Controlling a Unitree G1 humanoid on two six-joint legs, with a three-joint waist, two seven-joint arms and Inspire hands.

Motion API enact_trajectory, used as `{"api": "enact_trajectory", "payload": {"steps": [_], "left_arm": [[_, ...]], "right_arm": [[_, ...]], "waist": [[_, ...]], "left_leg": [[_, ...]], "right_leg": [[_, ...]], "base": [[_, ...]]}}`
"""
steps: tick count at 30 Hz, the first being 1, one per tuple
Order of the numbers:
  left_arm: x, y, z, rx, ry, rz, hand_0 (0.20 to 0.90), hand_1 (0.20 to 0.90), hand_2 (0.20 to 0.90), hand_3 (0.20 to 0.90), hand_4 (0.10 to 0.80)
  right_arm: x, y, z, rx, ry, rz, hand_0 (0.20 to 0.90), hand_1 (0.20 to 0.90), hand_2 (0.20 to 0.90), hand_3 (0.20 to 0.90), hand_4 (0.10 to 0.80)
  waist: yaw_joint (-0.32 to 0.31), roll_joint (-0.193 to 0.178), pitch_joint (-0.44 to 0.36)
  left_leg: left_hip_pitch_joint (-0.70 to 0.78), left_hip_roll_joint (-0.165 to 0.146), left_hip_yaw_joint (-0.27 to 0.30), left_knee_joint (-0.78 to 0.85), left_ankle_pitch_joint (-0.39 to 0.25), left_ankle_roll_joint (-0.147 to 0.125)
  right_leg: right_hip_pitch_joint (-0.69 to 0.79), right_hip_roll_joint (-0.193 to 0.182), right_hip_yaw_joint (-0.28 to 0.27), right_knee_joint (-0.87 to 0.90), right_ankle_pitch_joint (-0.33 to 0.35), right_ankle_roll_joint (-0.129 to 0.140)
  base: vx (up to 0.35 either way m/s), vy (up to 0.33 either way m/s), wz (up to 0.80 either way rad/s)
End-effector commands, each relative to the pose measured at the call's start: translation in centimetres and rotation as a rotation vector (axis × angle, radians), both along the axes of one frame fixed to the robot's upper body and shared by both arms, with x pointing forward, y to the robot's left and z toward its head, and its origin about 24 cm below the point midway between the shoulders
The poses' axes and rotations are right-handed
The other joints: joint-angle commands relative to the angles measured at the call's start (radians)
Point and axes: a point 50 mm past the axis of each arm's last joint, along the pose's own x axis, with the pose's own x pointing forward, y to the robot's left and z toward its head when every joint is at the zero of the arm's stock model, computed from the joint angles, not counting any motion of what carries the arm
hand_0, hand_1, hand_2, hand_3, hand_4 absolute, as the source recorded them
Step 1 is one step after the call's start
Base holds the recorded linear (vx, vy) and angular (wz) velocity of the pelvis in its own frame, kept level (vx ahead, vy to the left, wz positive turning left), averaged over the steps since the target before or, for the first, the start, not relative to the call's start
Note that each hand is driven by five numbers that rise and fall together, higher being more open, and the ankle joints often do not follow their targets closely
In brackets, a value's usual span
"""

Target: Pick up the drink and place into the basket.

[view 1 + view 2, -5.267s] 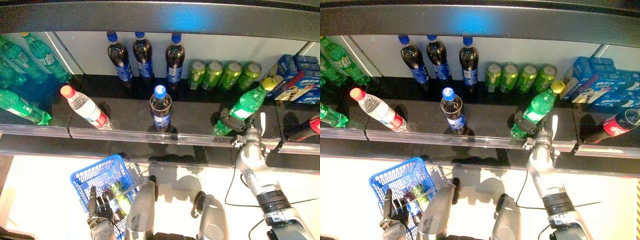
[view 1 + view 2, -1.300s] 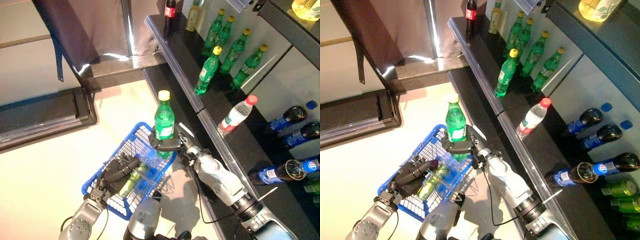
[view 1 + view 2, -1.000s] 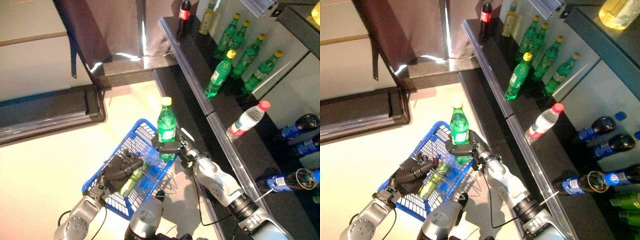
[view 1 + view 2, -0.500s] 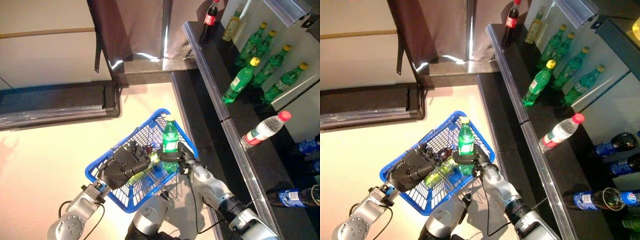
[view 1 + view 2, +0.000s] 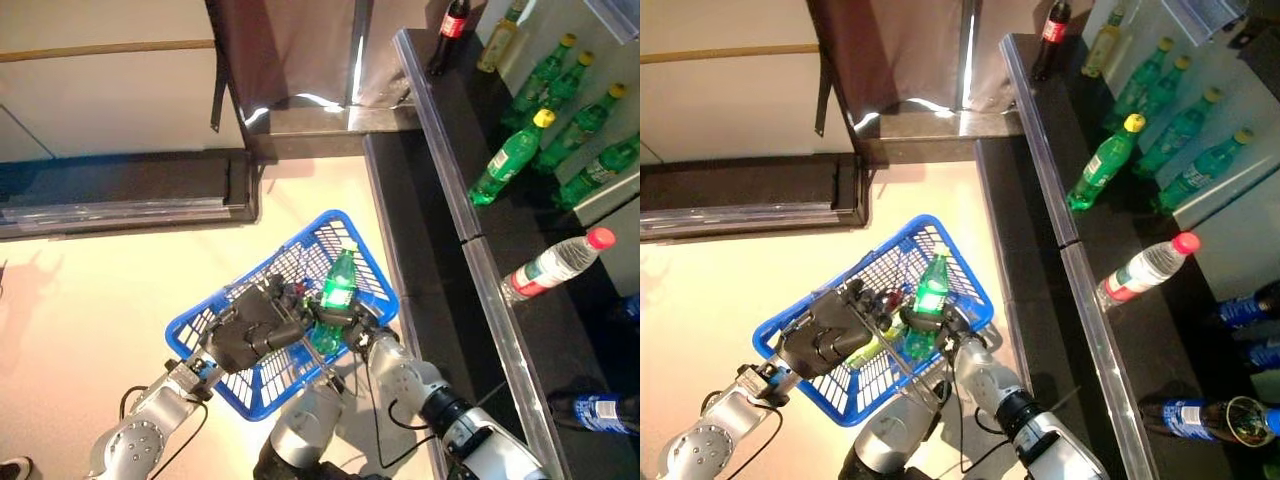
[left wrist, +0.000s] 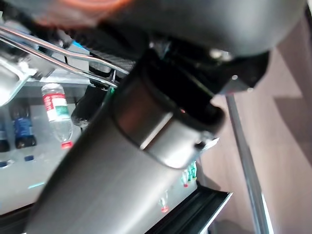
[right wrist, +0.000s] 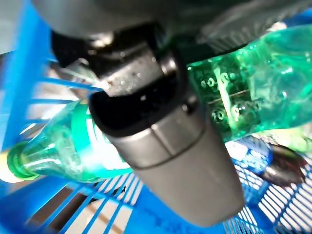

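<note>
Presently, we are listing view by view.

Left eye view: we are seeing our right hand wrapping its fingers round the green bottle, which is tilting inside the blue basket; our left hand is curling round the basket's handle and carrying it above the pale floor.

Right eye view: we are reading the same scene; the bottle's base is sitting low among other drinks in the basket, while the dark shelf beside us is bearing further bottles.

Left wrist view: we are seeing mostly our thumb's grey bulk; the basket's handle is showing beside it.

Right wrist view: we are finding the green bottle pressing against the palm, a dark bottle lying below it on the mesh.

Progress: we are judging pick-up done and placing nearly done; letting go and pulling the hand clear are remaining.
</note>
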Motion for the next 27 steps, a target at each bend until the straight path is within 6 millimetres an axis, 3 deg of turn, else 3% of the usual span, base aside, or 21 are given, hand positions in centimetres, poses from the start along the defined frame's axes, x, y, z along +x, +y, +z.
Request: {"api": "enact_trajectory", "payload": {"steps": [1, 6, 13, 19, 25, 26, 27], "left_arm": [[-3.6, -6.4, 12.9, -0.52, -0.683, -0.566, 0.3, 0.3, 0.3, 0.2, 0.1], [-3.8, -8.2, 13.7, -0.529, -0.685, -0.658, 0.3, 0.3, 0.3, 0.2, 0.1], [-3.7, -8.6, 14.1, -0.532, -0.722, -0.64, 0.3, 0.3, 0.3, 0.2, 0.1], [-3.9, -8.0, 14.4, -0.539, -0.771, -0.626, 0.3, 0.3, 0.3, 0.2, 0.1], [-3.9, -8.0, 15.1, -0.564, -0.788, -0.628, 0.3, 0.3, 0.3, 0.2, 0.1], [-3.9, -8.0, 15.1, -0.567, -0.791, -0.627, 0.3, 0.3, 0.3, 0.2, 0.1], [-3.8, -7.9, 15.3, -0.572, -0.8, -0.627, 0.3, 0.3, 0.3, 0.2, 0.1]], "right_arm": [[1.3, 7.2, 6.3, 0.234, -0.178, 0.19, 0.3, 0.3, 0.3, 0.2, 0.1], [1.5, 8.9, 7.7, 0.233, -0.181, 0.265, 0.3, 0.3, 0.3, 0.2, 0.1], [0.1, 9.7, 6.2, 0.308, -0.055, 0.297, 0.3, 0.3, 0.3, 0.2, 0.1], [0.7, 8.5, 5.2, 0.384, 0.039, 0.156, 0.3, 0.3, 0.3, 0.2, 0.1], [1.7, 8.4, 6.2, 0.39, 0.009, 0.119, 0.3, 0.3, 0.3, 0.2, 0.1], [1.8, 8.4, 6.3, 0.385, 0.008, 0.116, 0.507, 0.507, 0.507, 0.442, 0.342], [2.0, 8.1, 6.2, 0.378, 0.009, 0.1, 0.9, 0.9, 0.9, 0.9, 0.8]], "waist": [[-0.007, 0.034, -0.128], [-0.014, 0.024, -0.115], [-0.029, 0.022, -0.104], [-0.038, 0.04, -0.081], [-0.042, 0.042, -0.059], [-0.043, 0.042, -0.058], [-0.044, 0.041, -0.053]], "left_leg": [[-0.1, 0.059, -0.017, 0.169, -0.032, -0.154], [-0.105, 0.059, -0.014, 0.167, -0.047, -0.149], [-0.108, 0.063, 0.0, 0.171, -0.07, -0.139], [-0.118, 0.066, 0.009, 0.163, -0.07, -0.134], [-0.12, 0.067, 0.006, 0.157, -0.069, -0.135], [-0.119, 0.067, 0.007, 0.156, -0.071, -0.133], [-0.12, 0.067, 0.006, 0.154, -0.073, -0.13]], "right_leg": [[-0.004, 0.056, -0.028, -0.049, 0.123, -0.08], [-0.016, 0.049, -0.018, -0.036, 0.125, -0.076], [-0.039, 0.031, -0.005, -0.013, 0.127, -0.064], [-0.066, 0.021, 0.0, -0.001, 0.132, -0.058], [-0.097, 0.01, 0.004, 0.025, 0.13, -0.055], [-0.101, 0.008, 0.005, 0.028, 0.13, -0.055], [-0.112, 0.004, 0.007, 0.037, 0.129, -0.054]], "base": [[-0.026, 0.0, 0.05], [0.0, 0.0, 0.0], [0.004, 0.003, 0.0], [-0.052, 0.012, -0.01], [-0.023, -0.001, 0.0], [0.0, 0.0, 0.0], [0.0, 0.0, 0.0]]}}
